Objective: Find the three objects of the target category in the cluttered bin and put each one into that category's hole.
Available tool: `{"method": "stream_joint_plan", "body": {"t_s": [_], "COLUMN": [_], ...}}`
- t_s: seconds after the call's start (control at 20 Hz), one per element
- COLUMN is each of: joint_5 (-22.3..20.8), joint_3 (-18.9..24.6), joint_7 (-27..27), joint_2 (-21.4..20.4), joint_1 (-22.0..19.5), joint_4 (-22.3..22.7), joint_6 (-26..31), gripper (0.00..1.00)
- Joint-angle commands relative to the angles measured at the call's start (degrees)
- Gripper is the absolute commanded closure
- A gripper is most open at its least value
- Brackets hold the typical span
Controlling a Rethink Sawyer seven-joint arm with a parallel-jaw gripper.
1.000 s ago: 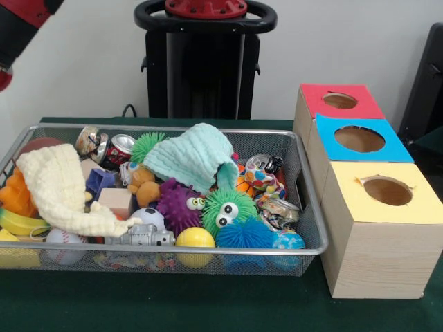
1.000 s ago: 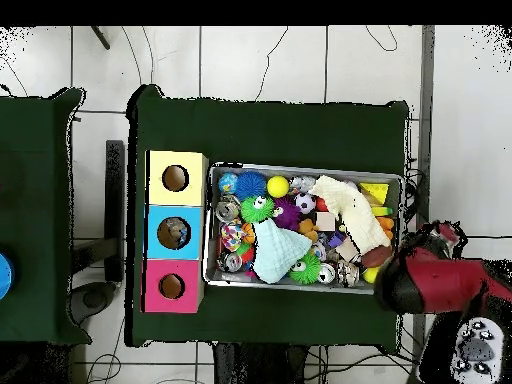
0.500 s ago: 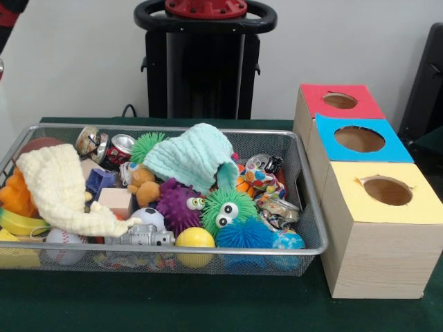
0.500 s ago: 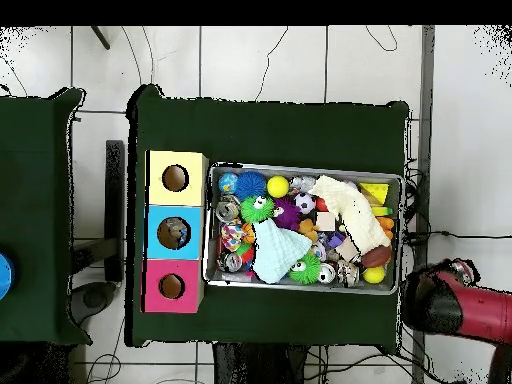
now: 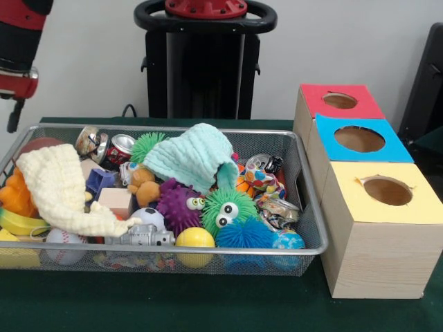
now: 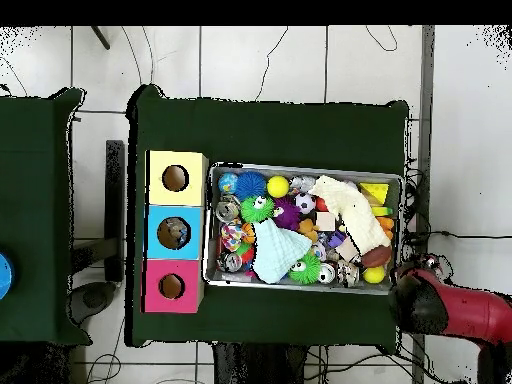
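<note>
A wire mesh bin is heaped with toys. A teal cloth and a cream cloth lie over part of the heap. Among the toys are a green googly-eyed ball, a purple spiky ball, a yellow ball, a baseball, crushed cans and a wooden block. My gripper hangs above the bin's far left corner, clear of the toys. Overhead, the gripper sits just outside the bin's lower right corner.
Three wooden boxes with round holes stand in a row beside the bin: red top, blue top, yellow top. Overhead they are yellow, blue and red. Green cloth covers the table.
The arm swung away from the bin's corner and off to the side, then came back toward that corner and lower. Nothing in the bin has moved.
</note>
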Motion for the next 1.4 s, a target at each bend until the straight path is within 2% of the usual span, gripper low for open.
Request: {"method": "stream_joint_plan", "body": {"t_s": [0.05, 0.15, 0.4, 0.6, 0.85, 1.0, 1.25, 1.4], "joint_5": [-1.3, -1.5, -1.1, -0.3, 0.1, 0.0, -5.5, -6.0], "joint_3": [10.0, 9.8, 11.9, 16.3, 19.8, 20.1, 14.9, 14.0], "joint_7": [-7.3, -6.2, -5.7, -6.5, -5.0, -4.3, 0.6, 1.3], "joint_2": [-1.4, -0.9, -1.5, -0.7, 1.6, 2.6, 3.3, 2.3], "joint_1": [2.7, 3.6, 2.7, -1.1, -4.5, -4.6, 0.0, 0.7], "joint_4": [3.9, 3.5, 4.7, 6.7, 8.8, 8.6, 5.9, 5.3], "joint_6": [6.3, 6.1, 5.3, 4.3, 3.4, 4.6, -0.7, -0.8], "gripper": [0.00, 0.00, 0.00, 0.00, 0.00, 0.00, 0.00, 0.00]}}
